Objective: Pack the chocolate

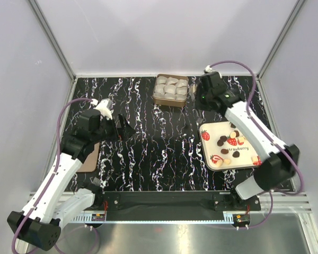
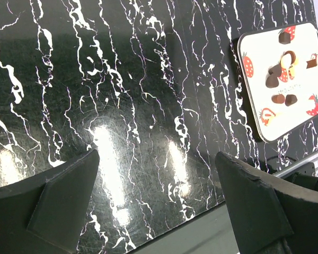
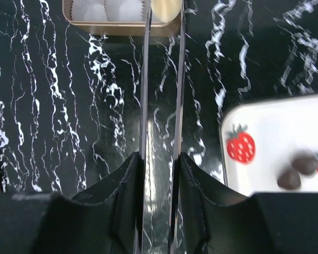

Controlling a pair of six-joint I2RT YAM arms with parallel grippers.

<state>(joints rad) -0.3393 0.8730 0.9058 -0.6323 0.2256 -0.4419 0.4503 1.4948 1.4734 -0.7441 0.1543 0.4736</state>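
Several dark and pale chocolate pieces [image 1: 222,141] lie on a white strawberry-print tray [image 1: 214,146] at the right. They also show in the left wrist view as chocolate pieces [image 2: 276,74] and, at the edge of the right wrist view, as two dark chocolates [image 3: 299,169]. My right gripper [image 3: 160,156] is shut on metal tongs [image 3: 146,79]. The tong tips pinch one pale cream chocolate [image 3: 167,8] at the edge of the brown box [image 3: 116,27] lined with white paper cups. From above, the right gripper [image 1: 194,97] hangs just right of the box [image 1: 171,90]. My left gripper [image 2: 159,159] is open and holds nothing over the marbled table.
The tray [image 2: 254,106] lies far right of the left gripper [image 1: 122,128]. A flat brown board [image 1: 90,156] lies under the left arm near the table's left edge. The tray's corner [image 3: 270,137] is close beside the right fingers. Grey walls enclose the table.
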